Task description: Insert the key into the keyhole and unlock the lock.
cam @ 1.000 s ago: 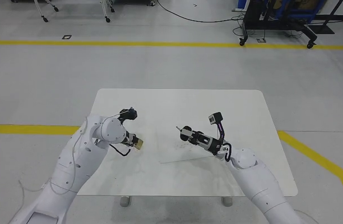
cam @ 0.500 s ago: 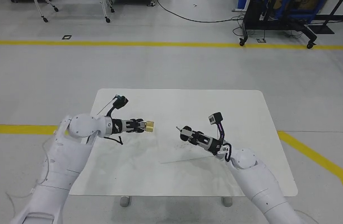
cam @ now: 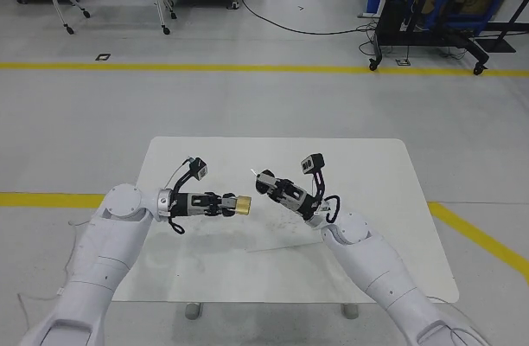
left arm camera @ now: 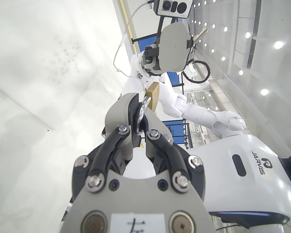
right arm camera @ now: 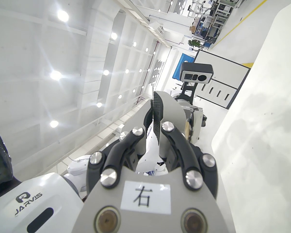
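Left fingers [left arm camera: 117,112] are clenching the brass padlock [left arm camera: 153,95]; right fingers [right arm camera: 171,115] are pinching the slim silver key [left arm camera: 199,35]; insertion and turning are pending.

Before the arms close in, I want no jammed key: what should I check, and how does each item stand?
1. Lock gripped by left claw, at the shackle: ok.
2. Key gripped by right claw, blade sticking out: ok.
3. Key and lock apart, not touching: ok.
4. Blade aimed at the lock: not ok, it points past it.
5. Keyhole facing the key: cannot tell.
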Action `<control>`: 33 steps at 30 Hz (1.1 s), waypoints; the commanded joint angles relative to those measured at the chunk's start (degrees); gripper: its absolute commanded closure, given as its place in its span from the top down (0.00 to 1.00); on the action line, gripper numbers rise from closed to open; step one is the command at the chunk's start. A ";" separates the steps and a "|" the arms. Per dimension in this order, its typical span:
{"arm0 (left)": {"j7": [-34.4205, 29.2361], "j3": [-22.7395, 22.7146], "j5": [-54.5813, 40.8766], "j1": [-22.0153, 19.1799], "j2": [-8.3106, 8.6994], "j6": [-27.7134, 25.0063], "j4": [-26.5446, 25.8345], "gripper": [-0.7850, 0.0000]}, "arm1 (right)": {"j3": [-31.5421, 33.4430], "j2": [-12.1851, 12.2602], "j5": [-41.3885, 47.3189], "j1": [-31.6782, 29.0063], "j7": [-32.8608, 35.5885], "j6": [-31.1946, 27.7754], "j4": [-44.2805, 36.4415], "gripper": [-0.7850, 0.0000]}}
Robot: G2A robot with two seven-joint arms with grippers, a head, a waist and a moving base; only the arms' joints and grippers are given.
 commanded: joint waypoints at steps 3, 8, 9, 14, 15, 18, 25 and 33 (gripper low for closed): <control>-0.24 0.84 0.69 -1.40 -0.10 -1.12 1.65 0.00 | -1.77 -1.17 1.02 2.50 -0.15 -1.27 4.68 0.00; -0.26 0.97 1.07 -2.18 0.05 -1.07 3.06 0.00 | -3.49 -2.01 0.27 3.73 1.96 -2.18 6.68 0.00; -0.16 1.14 1.09 -2.38 0.02 -1.01 3.25 0.00 | -3.70 -2.10 0.22 3.83 2.73 -2.31 6.77 0.00; 0.82 2.93 2.13 -3.74 -0.39 -0.71 3.42 0.00 | -4.09 -2.24 -0.96 4.05 5.61 -2.76 7.15 0.00; 1.00 3.23 2.16 -3.89 -0.46 -0.69 3.30 0.00 | -4.15 -2.24 -1.34 3.94 5.86 -2.71 7.05 0.00; 1.75 3.74 2.92 -4.30 -0.52 -0.69 3.27 0.00 | -4.03 -2.12 -1.91 3.46 7.39 -3.04 6.45 0.00; 2.19 3.76 3.44 -5.04 -0.32 -0.38 2.90 0.00 | -0.95 -1.53 0.59 2.34 7.90 -5.20 5.28 0.00; 2.83 4.83 4.64 -4.31 -0.23 -0.22 0.60 0.00 | -2.08 -2.51 -8.07 4.57 -2.32 -4.57 8.19 0.00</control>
